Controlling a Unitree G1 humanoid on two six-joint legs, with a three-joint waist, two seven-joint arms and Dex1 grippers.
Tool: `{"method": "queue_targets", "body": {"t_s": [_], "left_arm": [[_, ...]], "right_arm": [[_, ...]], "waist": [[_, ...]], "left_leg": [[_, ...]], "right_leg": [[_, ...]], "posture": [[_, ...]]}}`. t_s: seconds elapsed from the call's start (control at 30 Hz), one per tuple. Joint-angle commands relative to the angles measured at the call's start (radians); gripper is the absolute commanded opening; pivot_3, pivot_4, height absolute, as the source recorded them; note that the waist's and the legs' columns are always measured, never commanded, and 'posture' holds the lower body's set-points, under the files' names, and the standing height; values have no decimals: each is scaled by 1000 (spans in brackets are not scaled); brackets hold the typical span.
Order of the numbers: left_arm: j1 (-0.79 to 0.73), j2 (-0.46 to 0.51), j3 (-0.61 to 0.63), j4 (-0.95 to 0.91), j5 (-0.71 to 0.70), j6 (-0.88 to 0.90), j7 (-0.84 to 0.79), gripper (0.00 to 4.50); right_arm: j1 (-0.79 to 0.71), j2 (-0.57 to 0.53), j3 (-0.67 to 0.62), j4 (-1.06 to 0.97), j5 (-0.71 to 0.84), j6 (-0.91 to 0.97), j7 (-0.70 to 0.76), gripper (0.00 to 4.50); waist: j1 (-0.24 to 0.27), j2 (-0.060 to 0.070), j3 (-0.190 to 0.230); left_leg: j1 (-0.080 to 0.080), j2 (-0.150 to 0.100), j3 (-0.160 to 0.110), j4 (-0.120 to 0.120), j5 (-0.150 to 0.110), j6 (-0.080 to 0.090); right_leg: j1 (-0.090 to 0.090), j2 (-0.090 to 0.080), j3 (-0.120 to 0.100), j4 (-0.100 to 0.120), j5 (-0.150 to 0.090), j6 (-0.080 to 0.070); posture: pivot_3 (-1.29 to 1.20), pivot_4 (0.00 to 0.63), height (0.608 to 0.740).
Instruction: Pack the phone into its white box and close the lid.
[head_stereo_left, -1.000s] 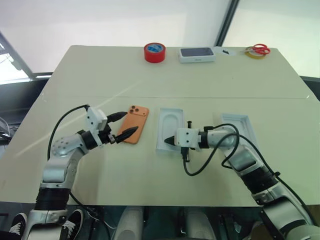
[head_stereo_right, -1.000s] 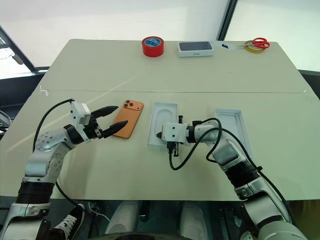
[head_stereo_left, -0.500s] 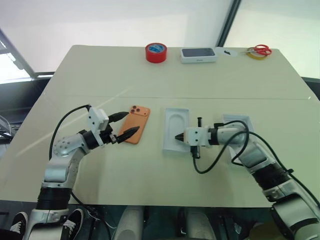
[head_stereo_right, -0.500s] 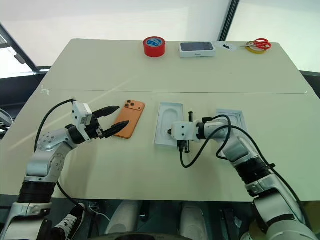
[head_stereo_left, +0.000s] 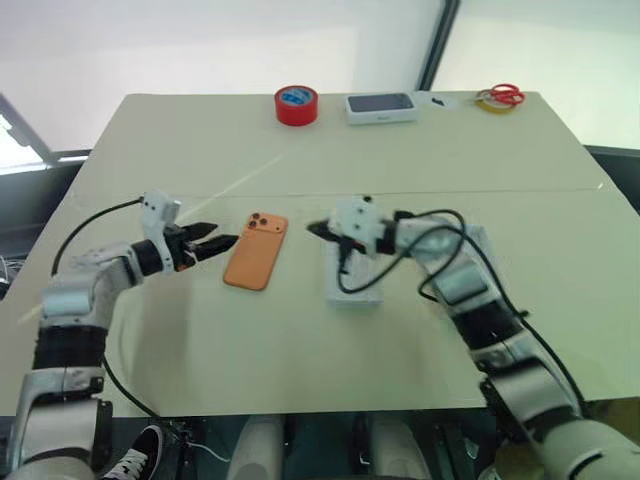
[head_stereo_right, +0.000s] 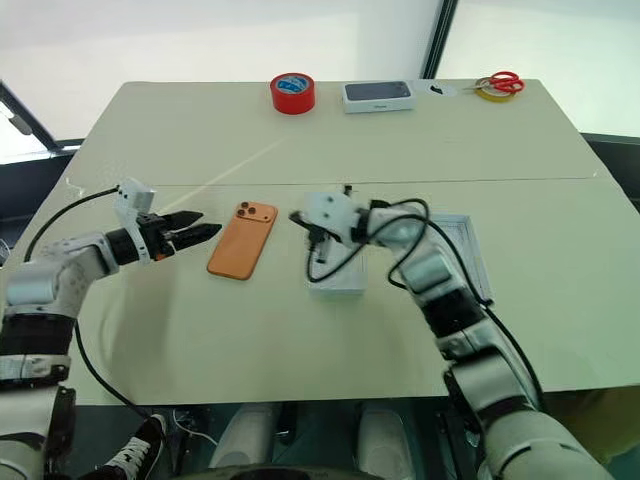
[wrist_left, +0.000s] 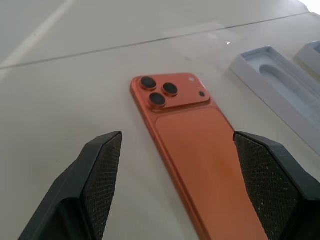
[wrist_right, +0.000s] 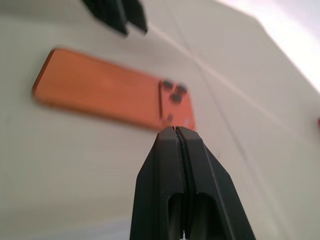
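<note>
The orange phone (head_stereo_left: 255, 250) lies camera side up on the table, left of centre. My left gripper (head_stereo_left: 225, 243) is open just left of it, low and nearly level. In the left wrist view its two fingers (wrist_left: 100, 170) stand wide apart with the phone (wrist_left: 195, 145) ahead of them and nothing held. My right gripper (head_stereo_left: 312, 228) is shut and empty, raised right of the phone and pointing at it. A shallow white tray (head_stereo_right: 465, 245) lies further right, partly behind my right arm. I cannot tell whether it is the white box or the lid.
A white insert (head_stereo_left: 362, 288) with a phone-shaped hollow lies under my right wrist. Along the far edge stand a red tape roll (head_stereo_left: 296, 105), a white box with a dark phone picture (head_stereo_left: 381, 107), and scissors on a yellow tape roll (head_stereo_left: 497, 97).
The camera view has shifted. My left gripper drew back leftward off the phone and rolled. My right gripper rose from the insert's near edge and swung left toward the phone, staying shut.
</note>
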Motion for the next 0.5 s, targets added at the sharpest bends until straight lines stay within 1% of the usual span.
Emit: {"method": "queue_targets", "body": {"t_s": [0.03, 0.1, 0.23, 0.37, 0.5], "left_arm": [[-81, 20, -25, 134, 13, 77, -60, 3759], [-117, 19, -45, 199, 20, 101, -110, 3759], [-177, 12, -96, 311, 58, 130, -181, 3759], [-219, -8, -138, 379, 104, 105, -241, 3759], [-240, -37, -193, 454, 176, 91, -247, 3759]], "right_arm": [[-64, 78, 92, 111, -86, 4, -37, 20], [-93, 98, 141, 159, -126, 38, -10, 20], [-117, 74, 226, 187, -195, 45, 70, 20], [-132, 67, 237, 197, -222, 30, 85, 20], [-135, 76, 236, 223, -249, 9, 57, 20]], "waist": [[3, -1, 0], [5, -1, -1], [4, -2, -1], [-1, -2, -1], [2, -2, -2]], "left_leg": [[0, -1, 1, 0, 0, 0], [0, -1, 1, 1, 1, -1], [0, -2, 1, 1, 0, -1], [0, -1, 1, 1, 1, -1], [0, -1, 1, 1, 1, -1]], "right_leg": [[0, 0, 0, 0, 0, 0], [0, 0, 0, 1, 0, 0], [0, 0, 0, 0, 0, 0], [0, 1, 0, 2, 0, 0], [0, 1, 0, 2, 0, 0]], "posture": [[0, 150, 740], [0, 150, 740], [0, 150, 740], [0, 150, 740], [0, 150, 740]]}}
